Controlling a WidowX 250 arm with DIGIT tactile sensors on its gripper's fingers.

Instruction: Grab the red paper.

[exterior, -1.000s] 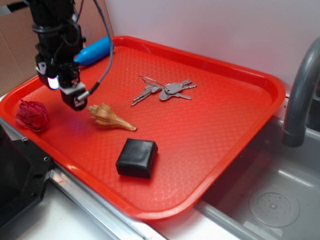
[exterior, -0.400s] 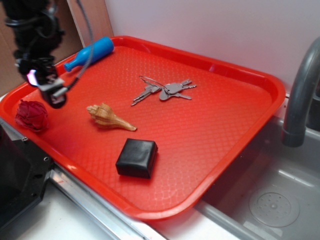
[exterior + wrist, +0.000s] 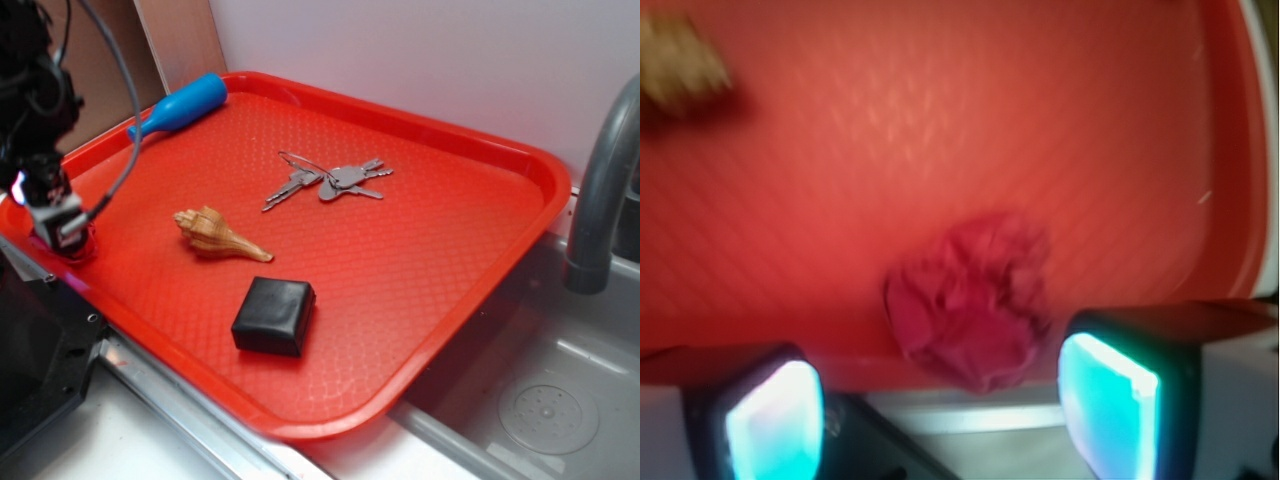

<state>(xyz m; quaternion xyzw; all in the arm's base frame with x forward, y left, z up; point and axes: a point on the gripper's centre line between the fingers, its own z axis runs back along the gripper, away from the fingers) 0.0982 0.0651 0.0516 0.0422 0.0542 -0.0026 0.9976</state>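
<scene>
The red paper [image 3: 970, 308], a crumpled crimson wad, lies by the front-left rim of the red tray [image 3: 430, 130]. In the wrist view it sits between and just ahead of my two glowing fingertips, slightly nearer the right one, with gaps on both sides. My gripper [image 3: 940, 410] is open and holds nothing. In the exterior view the gripper [image 3: 58, 225] hangs low at the tray's far left edge and hides almost all of the paper.
On the tray lie a tan seashell [image 3: 215, 233], a bunch of keys [image 3: 330, 182], a black box [image 3: 273, 315] and a blue bottle-shaped object [image 3: 180, 105]. A grey faucet [image 3: 600, 190] and sink [image 3: 545, 400] stand to the right. A black block sits below the tray's left edge.
The gripper has moved left from beside the seashell to the tray's left edge. It now covers the red paper, which was in plain sight before.
</scene>
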